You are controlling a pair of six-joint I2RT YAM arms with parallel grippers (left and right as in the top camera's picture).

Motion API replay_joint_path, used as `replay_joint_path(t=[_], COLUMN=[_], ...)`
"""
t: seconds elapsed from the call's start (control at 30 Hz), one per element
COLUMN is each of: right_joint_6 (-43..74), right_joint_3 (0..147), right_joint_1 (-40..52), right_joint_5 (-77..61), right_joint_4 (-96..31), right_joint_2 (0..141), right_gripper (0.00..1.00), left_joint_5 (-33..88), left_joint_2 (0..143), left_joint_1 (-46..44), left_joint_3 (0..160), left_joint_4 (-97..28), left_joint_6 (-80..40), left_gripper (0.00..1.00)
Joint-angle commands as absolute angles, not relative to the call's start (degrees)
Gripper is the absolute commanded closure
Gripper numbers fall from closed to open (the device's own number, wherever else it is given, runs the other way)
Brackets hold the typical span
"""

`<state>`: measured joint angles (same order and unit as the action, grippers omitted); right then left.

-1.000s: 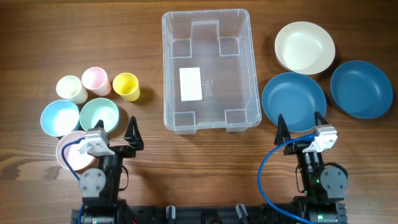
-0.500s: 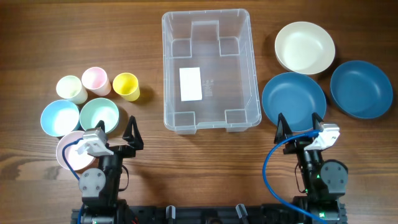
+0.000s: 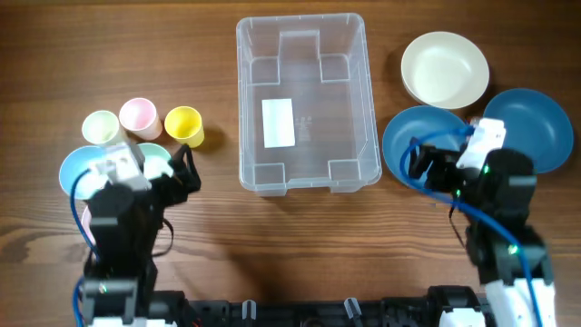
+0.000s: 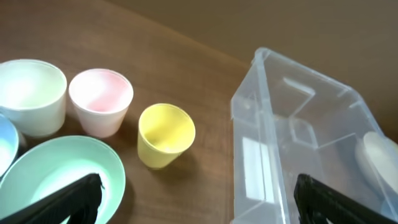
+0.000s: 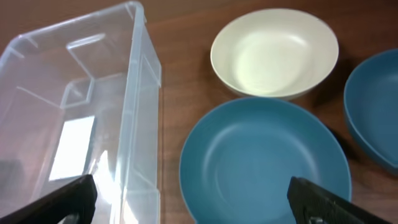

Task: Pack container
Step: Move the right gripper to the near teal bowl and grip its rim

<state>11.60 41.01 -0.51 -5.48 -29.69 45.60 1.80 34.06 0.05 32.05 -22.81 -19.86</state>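
The clear rectangular container (image 3: pixel 304 100) stands empty at the table's middle, with a white label on its base. It also shows in the left wrist view (image 4: pixel 298 143) and the right wrist view (image 5: pixel 74 112). My left gripper (image 3: pixel 145 168) is open and empty above the mint bowl (image 4: pixel 56 180), left of the container; its jaws (image 4: pixel 196 196) are clear of the container's corner. My right gripper (image 3: pixel 445 159) is open and empty over the near blue bowl (image 5: pixel 267 165), right of the container; its jaws (image 5: pixel 189 190) hold nothing.
A cream bowl (image 3: pixel 445 68) and a second blue bowl (image 3: pixel 531 123) sit at the right. A pale cup (image 3: pixel 102 127), pink cup (image 3: pixel 138 115), yellow cup (image 3: pixel 183 125) and light blue bowl (image 3: pixel 82 168) sit at the left. My left arm covers the table near it.
Both arms have risen and tilted. The left gripper now hangs over the mint bowl, the right over the near blue bowl. Both stay open.
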Motion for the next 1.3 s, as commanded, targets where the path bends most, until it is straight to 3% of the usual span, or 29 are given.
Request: replay_joint_path(t=[0.0,0.17,0.3,0.43,0.53,0.7,0.97,1.27], right_joint_6=[12.0,11.7,15.1,25.6,25.6,24.8,23.9,22.7], right_joint_3=[50.6,57.9,58.0,58.0,58.0,57.6,57.2,50.5], right_joint_1=[-0.7,-0.9,-1.6,-8.7,-16.3,-21.4,-22.0,-22.0], right_joint_5=[-4.6,-8.0,-4.7,0.6,-1.6,-3.6,-4.6,-7.6], right_joint_4=[-37.1,-46.7,-47.2,-50.9,-51.4,-52.1,-47.7,-36.2], right_joint_2=[51.2,55.8,55.7,60.7,67.0,76.9,90.5,92.6], right_gripper=[0.00,0.00,0.00,0.00,0.00,0.00,0.01,0.11], left_joint_5=[1.7,3.8,4.1,4.0,4.0,4.0,4.0,3.8], left_joint_2=[42.1,50.0,50.5,51.0,51.4,51.8,51.8,51.8], left_joint_1=[-0.2,-0.2,-0.2,-0.2,-0.2,-0.2,-0.2,-0.2], left_joint_3=[43.7,56.7,57.6,57.6,57.6,57.6,57.6,57.6], left_joint_4=[-30.9,-45.1,-46.0,-46.0,-46.0,-45.9,-45.9,-45.7], left_joint_6=[-20.4,-19.7,-19.7,-19.8,-19.8,-19.8,-19.8,-19.8], left_gripper=[0.00,0.00,0.00,0.00,0.00,0.00,0.00,0.00])
